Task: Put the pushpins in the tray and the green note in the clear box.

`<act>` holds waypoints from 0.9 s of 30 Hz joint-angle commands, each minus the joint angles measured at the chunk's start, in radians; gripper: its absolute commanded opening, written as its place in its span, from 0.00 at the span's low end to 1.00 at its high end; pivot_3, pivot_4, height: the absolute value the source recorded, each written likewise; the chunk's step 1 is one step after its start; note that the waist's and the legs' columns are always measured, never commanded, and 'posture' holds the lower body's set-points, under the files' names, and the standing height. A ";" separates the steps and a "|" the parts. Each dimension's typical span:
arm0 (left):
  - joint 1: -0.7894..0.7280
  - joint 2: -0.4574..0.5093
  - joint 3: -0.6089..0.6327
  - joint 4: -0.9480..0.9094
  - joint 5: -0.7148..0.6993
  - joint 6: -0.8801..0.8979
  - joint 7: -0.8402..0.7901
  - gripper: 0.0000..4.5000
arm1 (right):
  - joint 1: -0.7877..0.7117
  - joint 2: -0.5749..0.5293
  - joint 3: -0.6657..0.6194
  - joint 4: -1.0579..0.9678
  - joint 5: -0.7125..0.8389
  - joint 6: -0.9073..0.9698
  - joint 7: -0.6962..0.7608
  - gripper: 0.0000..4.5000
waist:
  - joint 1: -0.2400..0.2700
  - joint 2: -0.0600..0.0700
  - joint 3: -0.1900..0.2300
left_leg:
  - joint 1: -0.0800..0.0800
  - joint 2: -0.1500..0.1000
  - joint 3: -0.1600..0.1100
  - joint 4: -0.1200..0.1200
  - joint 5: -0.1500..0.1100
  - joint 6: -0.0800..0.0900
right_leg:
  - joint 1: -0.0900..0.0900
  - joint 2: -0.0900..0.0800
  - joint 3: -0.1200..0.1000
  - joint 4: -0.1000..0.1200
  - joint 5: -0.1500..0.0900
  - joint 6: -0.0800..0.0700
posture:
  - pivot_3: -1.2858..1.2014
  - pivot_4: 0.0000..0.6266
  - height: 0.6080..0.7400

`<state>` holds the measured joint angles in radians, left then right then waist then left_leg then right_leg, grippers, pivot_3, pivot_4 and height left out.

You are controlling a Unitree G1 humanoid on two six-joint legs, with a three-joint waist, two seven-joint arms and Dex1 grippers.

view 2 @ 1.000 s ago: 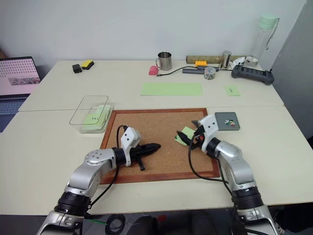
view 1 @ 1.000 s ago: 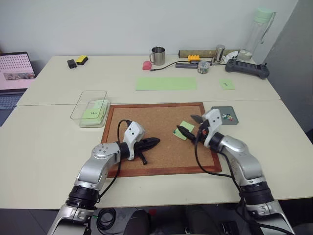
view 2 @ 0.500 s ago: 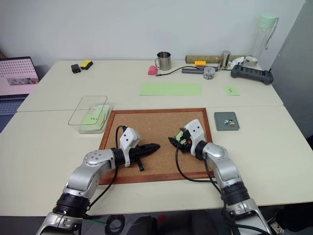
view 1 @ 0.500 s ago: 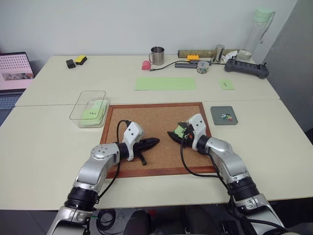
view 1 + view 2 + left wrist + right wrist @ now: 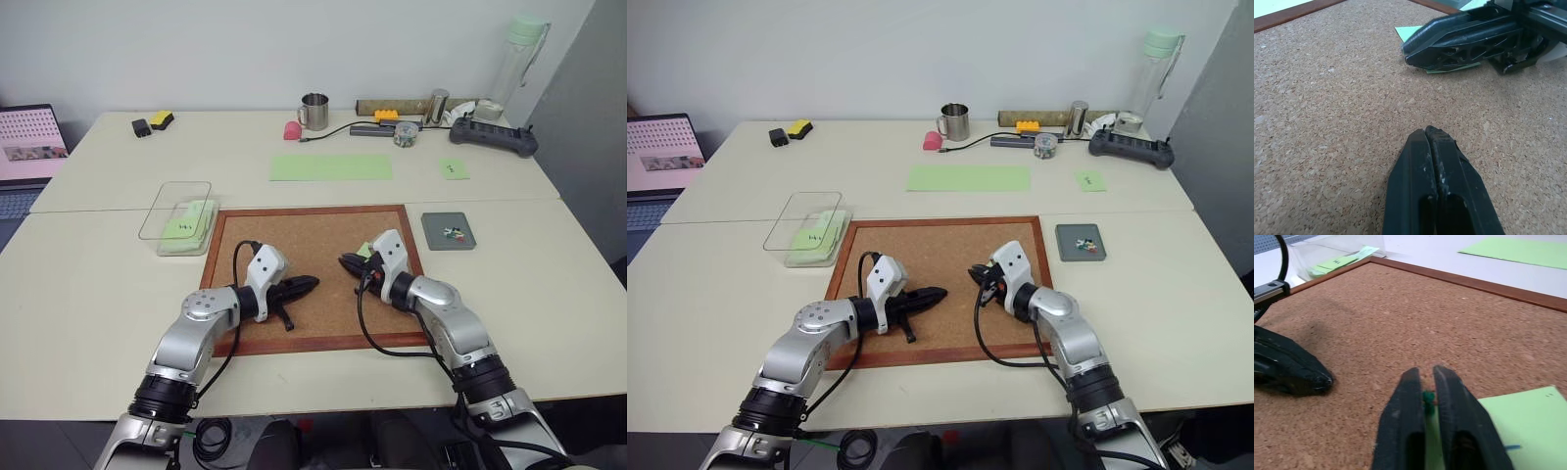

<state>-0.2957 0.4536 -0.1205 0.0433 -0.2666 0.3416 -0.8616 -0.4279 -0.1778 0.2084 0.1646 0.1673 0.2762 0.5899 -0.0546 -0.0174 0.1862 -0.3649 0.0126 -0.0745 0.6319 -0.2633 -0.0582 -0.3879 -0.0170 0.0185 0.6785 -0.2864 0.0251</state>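
On the right half of the cork board (image 5: 294, 230) lies the green note (image 5: 1518, 416). My right gripper (image 5: 1426, 374) is low over its near corner and shut on a green pushpin (image 5: 1427, 397), whose head shows between the fingers. More pushpins (image 5: 452, 232) lie in the dark grey tray (image 5: 436, 241), right of the board. The clear box (image 5: 162, 211) stands off the board's left corner with green paper inside. My left gripper (image 5: 313, 283) rests shut and empty on the cork, pointing toward the right one.
A long green paper strip (image 5: 331, 167) and a small green slip (image 5: 454, 169) lie behind the board. A metal mug (image 5: 315, 111), a bottle (image 5: 514, 64) and a black device (image 5: 495, 137) line the table's back edge. A laptop (image 5: 29, 137) sits far left.
My right gripper moved left from beside the tray onto the note's corner and went from open to shut on the green pushpin. The left gripper kept still.
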 commanded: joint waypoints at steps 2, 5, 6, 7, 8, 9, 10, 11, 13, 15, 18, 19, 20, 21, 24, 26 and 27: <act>0.021 0.013 0.003 0.029 0.018 0.023 0.014 0.00 | 0.002 0.004 -0.001 -0.028 0.012 -0.014 0.030 0.00 | 0.000 0.000 0.000 | 0.000 0.000 0.000 0.000 0.000 0.000 | 0.000 0.000 0.000 0.000 0.000 0.000 | 0.52 0.24 1.00; 0.023 0.013 0.004 0.030 0.018 0.022 0.016 0.00 | 0.000 -0.004 -0.028 -0.064 0.028 -0.034 0.032 0.00 | 0.000 0.000 0.000 | 0.000 0.000 0.000 0.000 0.000 0.000 | 0.000 0.000 0.000 0.000 0.000 0.000 | 0.52 0.24 1.00; 0.023 0.013 0.004 0.030 0.018 0.022 0.017 0.00 | -0.004 -0.010 -0.039 -0.086 0.037 -0.042 0.039 0.00 | 0.000 0.000 0.000 | 0.000 0.000 0.000 0.000 0.000 0.000 | 0.000 0.000 0.000 0.000 0.000 0.000 | 0.52 0.24 1.00; 0.024 0.013 0.005 0.029 0.017 0.023 0.017 0.00 | -0.008 -0.020 -0.042 -0.114 0.033 -0.059 0.044 0.00 | 0.000 0.000 0.000 | 0.000 0.000 0.000 0.000 0.000 0.000 | 0.000 0.000 0.000 0.000 0.000 0.000 | 0.52 0.24 1.00; 0.024 0.014 0.006 0.029 0.016 0.024 0.017 0.00 | -0.011 -0.027 -0.045 -0.136 0.027 -0.072 0.040 0.00 | 0.000 0.000 0.000 | 0.000 0.000 0.000 0.000 0.000 0.000 | 0.000 0.000 0.000 0.000 0.000 0.000 | 0.52 0.24 1.00; 0.027 0.015 0.005 0.029 0.017 0.023 0.016 0.00 | -0.016 -0.032 -0.055 -0.165 0.034 -0.071 0.038 0.00 | 0.000 0.000 0.000 | 0.000 0.000 0.000 0.000 0.000 0.000 | 0.000 0.000 0.000 0.000 0.000 0.000 | 0.52 0.24 1.00; 0.029 0.015 0.005 0.030 0.018 0.021 0.016 0.00 | -0.019 -0.038 -0.059 -0.187 0.039 -0.068 0.042 0.00 | 0.000 0.000 0.000 | 0.000 0.000 0.000 0.000 0.000 0.000 | 0.000 0.000 0.000 0.000 0.000 0.000 | 0.52 0.24 1.00; 0.029 0.015 0.004 0.032 0.019 0.020 0.018 0.00 | -0.023 -0.048 -0.060 -0.206 0.037 -0.065 0.046 0.00 | 0.000 0.000 0.000 | 0.000 0.000 0.000 0.000 0.000 0.000 | 0.000 0.000 0.000 0.000 0.000 0.000 | 0.52 0.24 1.00; 0.026 0.012 0.003 0.034 0.019 0.022 0.020 0.00 | -0.031 -0.070 -0.058 -0.230 0.023 -0.065 0.052 0.00 | 0.000 0.000 0.000 | 0.000 0.000 0.000 0.000 0.000 0.000 | 0.000 0.000 0.000 0.000 -0.001 0.001 | 0.52 0.24 1.00; 0.019 0.010 0.002 0.038 0.019 0.024 0.021 0.00 | -0.038 -0.082 -0.062 -0.239 0.016 -0.065 0.047 0.00 | 0.000 0.000 0.000 | 0.000 0.000 0.000 0.000 0.000 0.000 | 0.000 0.000 0.000 0.000 -0.001 0.001 | 0.52 0.24 1.00; 0.003 0.000 0.012 0.044 0.007 0.030 0.027 0.00 | -0.045 -0.132 -0.045 -0.243 -0.038 -0.110 0.057 0.00 | 0.000 0.000 0.000 | 0.000 0.000 -0.001 0.000 0.000 0.000 | 0.000 0.000 -0.001 0.000 -0.001 0.001 | 0.52 0.24 1.00; -0.005 -0.006 0.020 0.045 0.000 0.035 0.031 0.00 | -0.047 -0.147 -0.038 -0.241 -0.054 -0.126 0.063 0.00 | 0.001 0.000 0.000 | 0.000 0.000 0.000 0.000 0.000 0.000 | 0.000 0.000 0.000 0.000 0.000 0.001 | 0.52 0.24 1.00; -0.016 -0.014 0.033 0.041 -0.018 0.050 0.036 0.00 | -0.047 -0.162 -0.033 -0.240 -0.067 -0.139 0.069 0.00 | 0.002 0.000 0.000 | 0.000 0.000 0.000 0.000 0.000 0.000 | 0.000 0.000 -0.001 0.000 0.000 0.001 | 0.52 0.24 1.00; -0.029 -0.020 0.049 0.033 -0.045 0.076 0.032 0.00 | -0.049 -0.179 -0.028 -0.238 -0.082 -0.158 0.076 0.00 | 0.005 0.000 0.000 | 0.000 -0.001 0.000 0.000 0.000 0.000 | 0.000 0.000 -0.001 0.000 0.000 0.001 | 0.52 0.24 1.00; -0.062 -0.034 0.085 0.003 -0.120 0.139 0.015 0.04 | -0.047 -0.239 -0.003 -0.230 -0.130 -0.225 0.112 0.00 | 0.006 -0.001 0.000 | 0.000 -0.002 0.000 0.001 0.000 0.000 | 0.000 -0.001 0.000 0.000 -0.001 0.001 | 0.52 0.24 1.00; -0.097 -0.049 0.114 -0.014 -0.180 0.206 0.014 0.10 | -0.041 -0.271 0.001 -0.219 -0.146 -0.261 0.133 0.00 | 0.006 -0.001 0.001 | -0.001 -0.001 0.000 0.001 0.000 0.000 | 0.000 -0.001 -0.001 0.000 -0.001 0.001 | 0.52 0.24 1.00; -0.113 -0.055 0.126 -0.021 -0.204 0.233 0.017 0.15 | -0.039 -0.285 0.004 -0.212 -0.156 -0.280 0.141 0.00 | 0.008 -0.002 0.002 | -0.002 -0.002 -0.001 0.001 0.000 0.000 | -0.001 -0.001 -0.001 0.000 -0.001 0.001 | 0.52 0.24 1.00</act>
<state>-0.3661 0.4101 -0.0382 0.0662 -0.3991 0.5227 -0.8432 -0.4540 -0.4422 0.2112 -0.0358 0.0314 0.0565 0.7071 -0.0467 -0.0195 0.1878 -0.3674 0.0112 -0.0757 0.6332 -0.2632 -0.0583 -0.3885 -0.0177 0.0165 0.6785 -0.2870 0.0263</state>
